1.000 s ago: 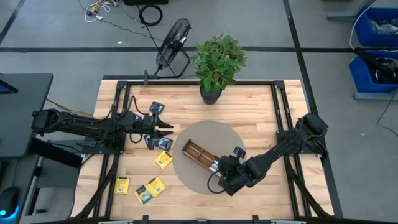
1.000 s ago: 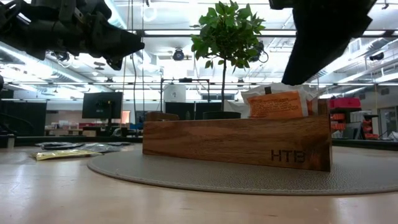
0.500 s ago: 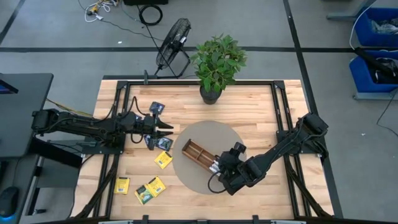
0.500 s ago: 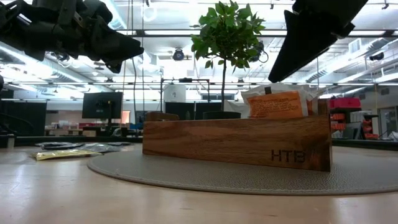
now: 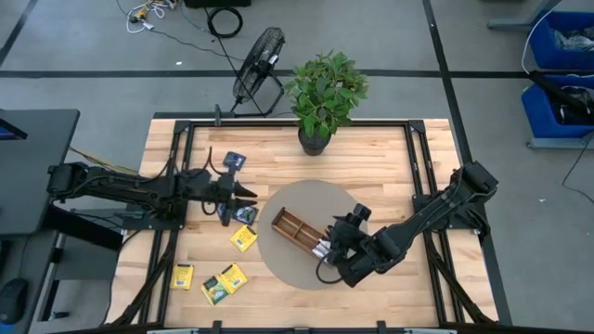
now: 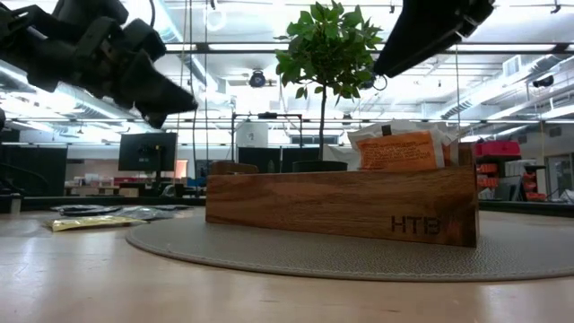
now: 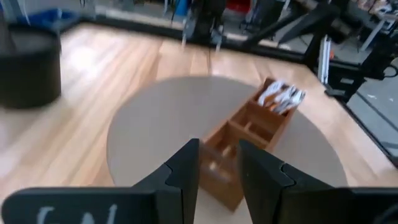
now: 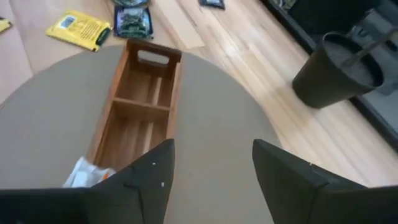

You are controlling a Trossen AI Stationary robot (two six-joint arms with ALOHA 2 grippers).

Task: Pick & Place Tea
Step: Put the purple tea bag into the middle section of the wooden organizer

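The wooden divided tray (image 5: 292, 227) lies on a round grey mat (image 5: 306, 197). Orange-and-white tea sachets (image 6: 399, 151) stand in its end compartment (image 7: 281, 94). Loose sachets lie flat on the table left of the mat: navy ones (image 5: 234, 160) (image 5: 244, 213) and yellow ones (image 5: 244, 238) (image 5: 183, 276) (image 5: 225, 283). My left gripper (image 5: 249, 196) hovers above the navy sachet at the mat's left edge, open by a narrow gap (image 7: 219, 152), holding nothing. My right gripper (image 5: 327, 249) is open (image 8: 211, 149) and raised above the tray's filled end, also holding nothing.
A potted plant (image 5: 323, 102) stands at the table's far edge, and a fan (image 5: 260, 70) sits on the floor behind it. Black frame rails run along both table sides. Bare wood shows on the far half of the table and right of the mat.
My right gripper has risen away from the tray's filled end, moving up nearly out of the low view. My left gripper has sunk slightly toward the table and tipped its fingers downward. The tray and sachets have stayed put.
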